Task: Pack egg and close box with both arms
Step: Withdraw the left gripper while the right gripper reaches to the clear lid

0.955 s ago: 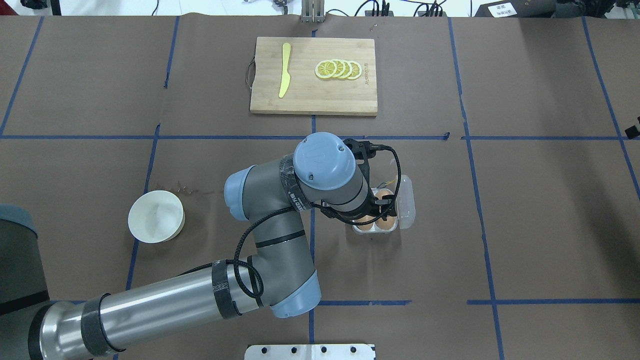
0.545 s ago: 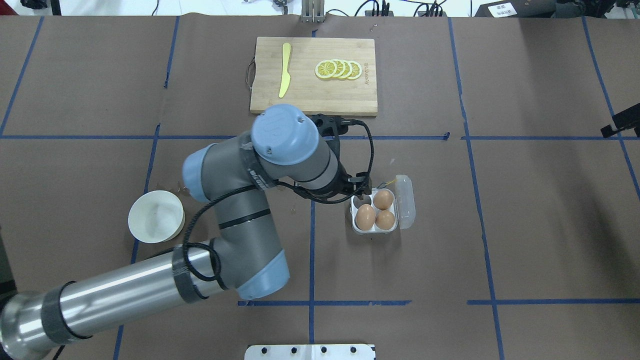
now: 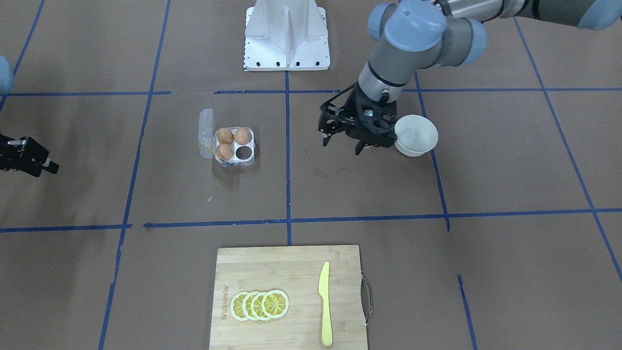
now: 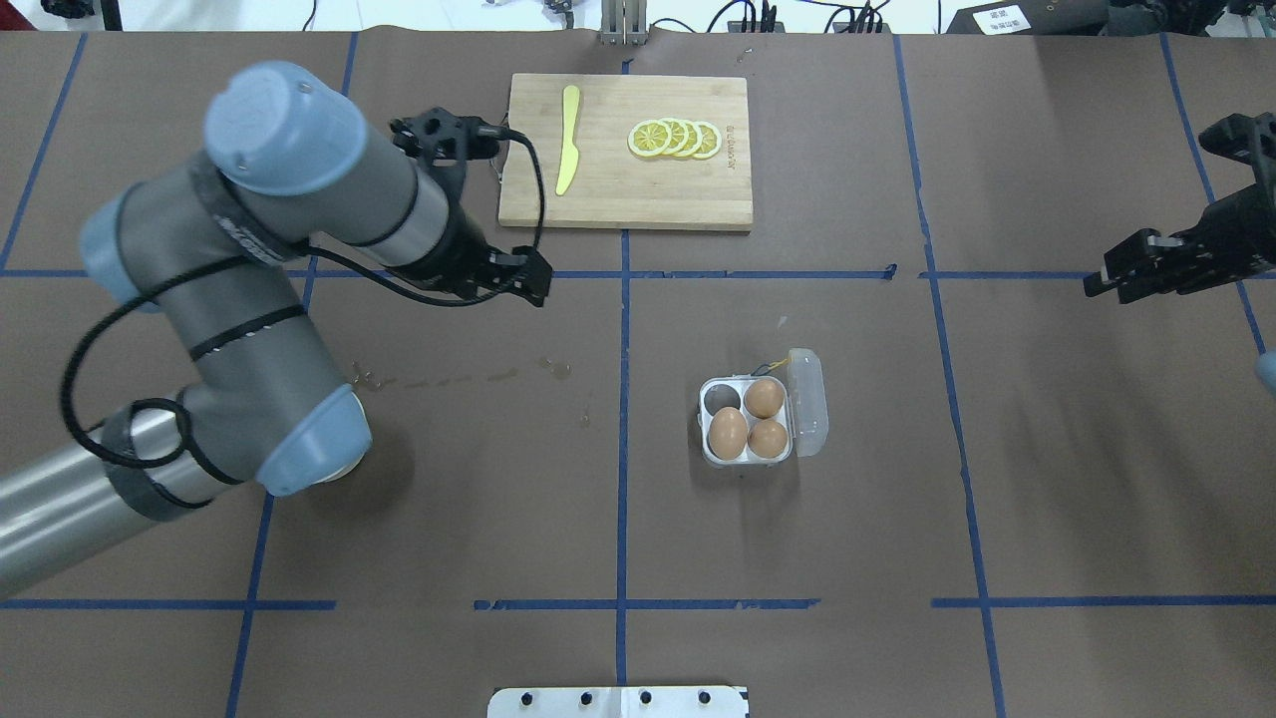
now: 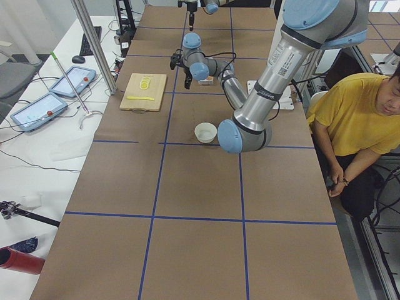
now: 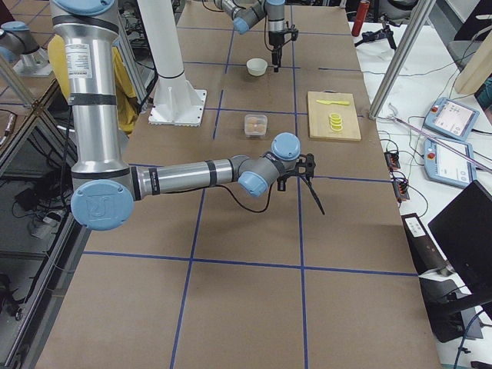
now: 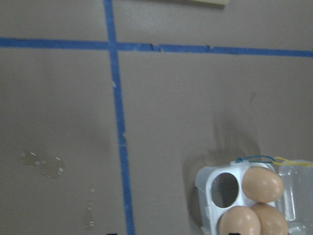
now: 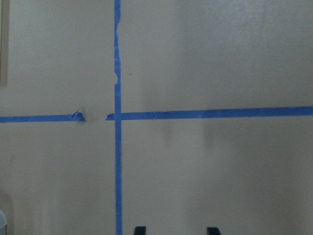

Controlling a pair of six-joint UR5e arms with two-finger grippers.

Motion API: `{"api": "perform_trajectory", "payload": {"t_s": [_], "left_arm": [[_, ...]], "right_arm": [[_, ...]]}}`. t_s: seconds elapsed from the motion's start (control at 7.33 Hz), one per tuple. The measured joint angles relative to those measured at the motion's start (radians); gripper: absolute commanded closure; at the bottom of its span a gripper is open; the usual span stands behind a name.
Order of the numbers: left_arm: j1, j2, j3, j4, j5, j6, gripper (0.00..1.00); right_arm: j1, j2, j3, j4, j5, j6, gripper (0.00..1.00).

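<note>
Jaws empty, box holds three eggs

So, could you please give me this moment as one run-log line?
box: open, three eggs, one cup empty | left gripper: open, empty, clear of box | right gripper: open, empty

Six cameras — two high, two end-on, two wrist-close.
Overhead and front-facing oppose each other across the worktop, sharing the box.
</note>
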Motion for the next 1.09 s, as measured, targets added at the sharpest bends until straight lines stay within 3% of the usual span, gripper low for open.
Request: {"api": "perform_trajectory", "payload": {"t_s": [0.27, 0.55, 0.68, 1.09], "left_arm": [[-0.132, 0.087, -0.033, 0.004, -0.052, 0.161, 0.21], [-0.218, 0.163, -0.038, 0.005, -0.076, 0.316, 0.20], [-0.242, 0.188, -0.039, 0.005, -0.081, 0.363, 0.20], [-0.264, 0.215, -0.038, 0.004, -0.084, 0.403, 0.20]], "right_arm": [[-0.154, -0.002, 0.112, 0.029, -0.108, 0.192, 1.00], [-0.372, 0.019, 0.203, 0.028, -0.341, 0.387, 1.00], [-0.438, 0.048, 0.212, 0.024, -0.414, 0.435, 1.00], [-0.507, 0.147, 0.215, -0.058, -0.528, 0.507, 1.00]]}}
